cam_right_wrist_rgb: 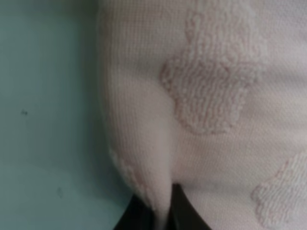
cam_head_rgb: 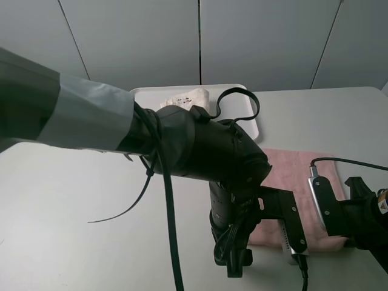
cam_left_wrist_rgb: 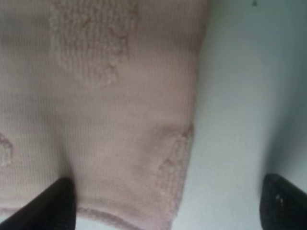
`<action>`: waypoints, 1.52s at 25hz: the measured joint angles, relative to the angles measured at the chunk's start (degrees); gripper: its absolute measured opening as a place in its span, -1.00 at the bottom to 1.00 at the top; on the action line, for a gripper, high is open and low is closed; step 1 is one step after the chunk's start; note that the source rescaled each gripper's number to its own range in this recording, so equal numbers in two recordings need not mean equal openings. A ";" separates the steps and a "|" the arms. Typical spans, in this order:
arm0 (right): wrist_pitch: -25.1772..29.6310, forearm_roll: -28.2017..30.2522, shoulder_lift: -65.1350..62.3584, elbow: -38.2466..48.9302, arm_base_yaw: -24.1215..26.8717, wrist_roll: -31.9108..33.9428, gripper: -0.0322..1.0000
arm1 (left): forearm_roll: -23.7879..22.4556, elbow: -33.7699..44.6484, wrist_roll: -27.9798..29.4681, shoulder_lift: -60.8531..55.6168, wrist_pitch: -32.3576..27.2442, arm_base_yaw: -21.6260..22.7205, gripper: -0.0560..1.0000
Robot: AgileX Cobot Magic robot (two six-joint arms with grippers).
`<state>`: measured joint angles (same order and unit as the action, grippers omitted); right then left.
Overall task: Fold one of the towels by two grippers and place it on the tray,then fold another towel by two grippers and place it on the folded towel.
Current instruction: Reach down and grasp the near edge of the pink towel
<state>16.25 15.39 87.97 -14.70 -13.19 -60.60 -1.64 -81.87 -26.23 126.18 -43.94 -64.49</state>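
Pinching pink towel (cam_right_wrist_rgb: 216,96): right gripper (cam_right_wrist_rgb: 165,211); left gripper (cam_left_wrist_rgb: 165,203) spread.

Nubby matt terry-cloth pink towel (cam_right_wrist_rgb: 216,96)

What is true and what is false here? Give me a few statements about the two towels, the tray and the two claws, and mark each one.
1. The cream towel lies on the tray. True.
2. The pink towel lies on the tray as well. False: it is on the table, off the tray.
3. The right claw is shut on an edge of the pink towel, pinching up a ridge of cloth. True.
4. The left claw is clamped on the pink towel too. False: its jaws stand wide open, one finger over the towel and the other over bare table.
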 joint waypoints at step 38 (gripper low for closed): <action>-0.59 0.00 0.09 0.00 0.00 0.00 -0.92 | -7.62 -0.60 11.42 1.03 1.93 0.00 -0.82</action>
<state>15.66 15.39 88.06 -14.70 -13.19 -60.60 -9.26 -82.47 -14.81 127.20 -42.00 -64.49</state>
